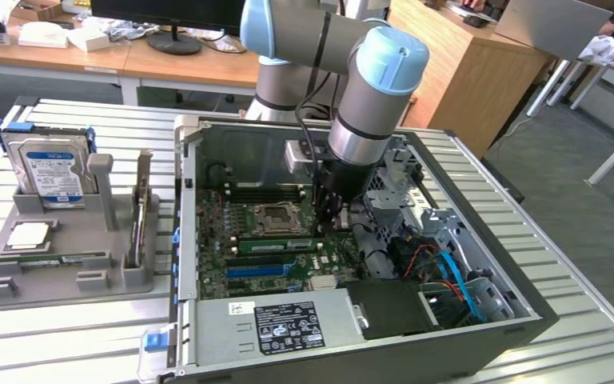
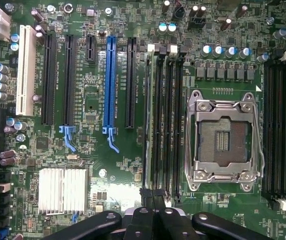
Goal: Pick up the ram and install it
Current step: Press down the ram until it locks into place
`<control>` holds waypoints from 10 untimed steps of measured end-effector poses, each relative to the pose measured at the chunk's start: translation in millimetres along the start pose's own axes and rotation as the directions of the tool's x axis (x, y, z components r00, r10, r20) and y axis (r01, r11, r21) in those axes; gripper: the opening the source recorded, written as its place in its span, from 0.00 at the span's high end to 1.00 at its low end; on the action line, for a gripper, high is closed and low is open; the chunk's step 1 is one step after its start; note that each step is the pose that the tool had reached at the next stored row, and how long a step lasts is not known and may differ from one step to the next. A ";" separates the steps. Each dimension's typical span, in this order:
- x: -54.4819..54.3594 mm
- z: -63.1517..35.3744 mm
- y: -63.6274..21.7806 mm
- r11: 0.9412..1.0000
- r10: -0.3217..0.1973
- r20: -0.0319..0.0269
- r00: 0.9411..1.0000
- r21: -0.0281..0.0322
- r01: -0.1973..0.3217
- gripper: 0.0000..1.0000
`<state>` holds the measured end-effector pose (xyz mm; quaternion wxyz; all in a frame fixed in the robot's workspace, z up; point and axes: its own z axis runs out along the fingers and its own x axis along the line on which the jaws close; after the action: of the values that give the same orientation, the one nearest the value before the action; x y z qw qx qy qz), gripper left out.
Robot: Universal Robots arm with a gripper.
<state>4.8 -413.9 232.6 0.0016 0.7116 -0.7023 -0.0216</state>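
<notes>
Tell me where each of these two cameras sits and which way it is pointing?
Exterior view: off the arm, above and to one side, looking down at the open computer case on a slatted table; the robot arm reaches into it.
Wrist view: on the arm's wrist, facing straight down at the motherboard; the gripper shows, fingers shut.
Shared: the empty CPU socket and the black memory slots.

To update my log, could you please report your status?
Gripper shut, low over the motherboard. Ram stands on edge beside the CPU socket, one end by the gripper. Nothing seen blocking.
</notes>
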 end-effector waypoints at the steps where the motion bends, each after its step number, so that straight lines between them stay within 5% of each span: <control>1: 0.0 0.0 0.0 1.000 -0.001 0.000 1.000 0.001 0.001 0.90; 10: 0.0 1.4 0.3 1.000 -0.006 0.000 1.000 0.008 0.006 0.90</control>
<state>4.4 -413.9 231.2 -0.0013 0.7138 -0.7001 -0.0190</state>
